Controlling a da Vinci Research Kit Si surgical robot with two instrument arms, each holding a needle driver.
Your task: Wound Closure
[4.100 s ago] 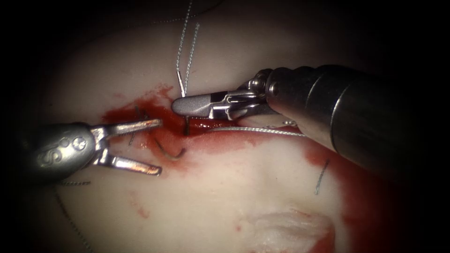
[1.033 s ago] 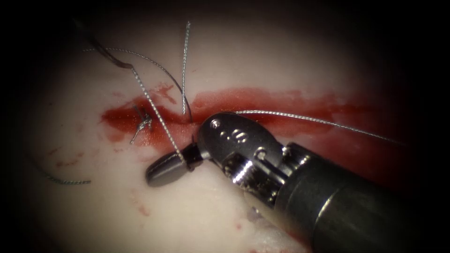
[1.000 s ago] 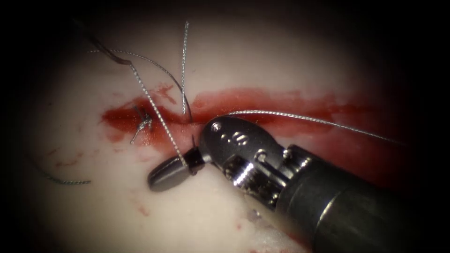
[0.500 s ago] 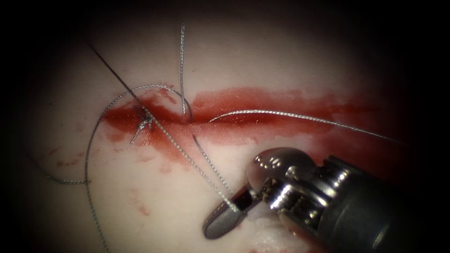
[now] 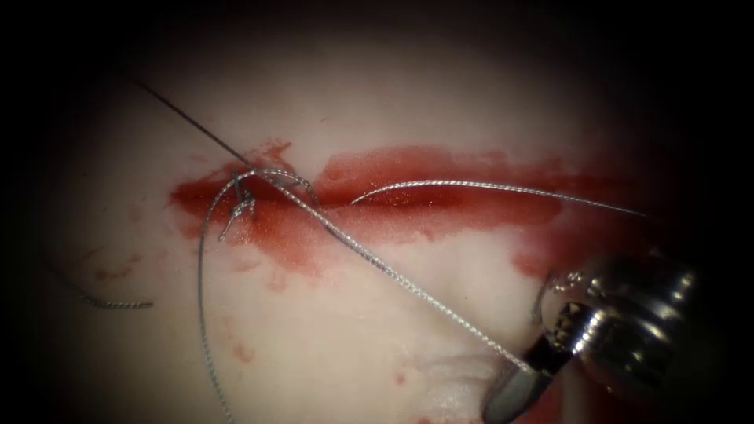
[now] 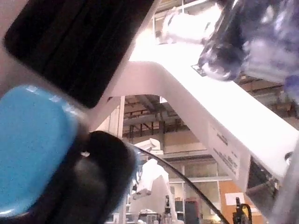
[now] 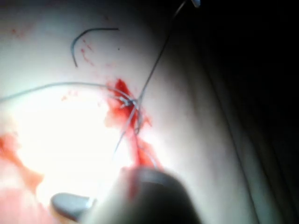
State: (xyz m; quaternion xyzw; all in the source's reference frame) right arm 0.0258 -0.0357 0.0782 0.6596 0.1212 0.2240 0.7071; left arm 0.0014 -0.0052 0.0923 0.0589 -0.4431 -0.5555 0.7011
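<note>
Far left, a cut end of thread [image 5: 110,302] lies loose on the tissue [image 5: 330,345]. A knot [image 5: 242,206] sits at the cut's [image 5: 440,192] left end. From the upper left, past the knot, the thread [image 5: 393,273] runs taut to the right tool [image 5: 518,386], near right, jaws clamped on it. Thread looks thin, limp and slippery, so I'd grip it squarely. Can't spot the needle.

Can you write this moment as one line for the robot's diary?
right tool: shut on thread | cut: thread crosses it | tissue: red fluid
</note>
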